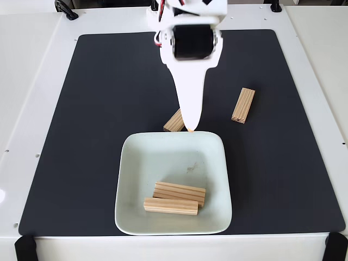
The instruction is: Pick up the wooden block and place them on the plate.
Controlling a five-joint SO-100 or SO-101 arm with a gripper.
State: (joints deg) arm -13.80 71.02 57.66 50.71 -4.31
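2 blocks (pixel 175 199) already on the plate (pixel 130 163), my gripper (pixel 190 128) over block 3 (pixel 174 122) at its far rim, jaw state unclear, next: grip and lift.

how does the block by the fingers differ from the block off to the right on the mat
The block by the fingers is half hidden behind the gripper and sits close to the plate rim; the right block is in full view, well clear of the plate. Both are light wood, lying tilted on the black mat.

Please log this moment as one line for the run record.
gripper: at partly hidden pine block, grasp unclear | pale square plate: two blocks | black mat: one other block free
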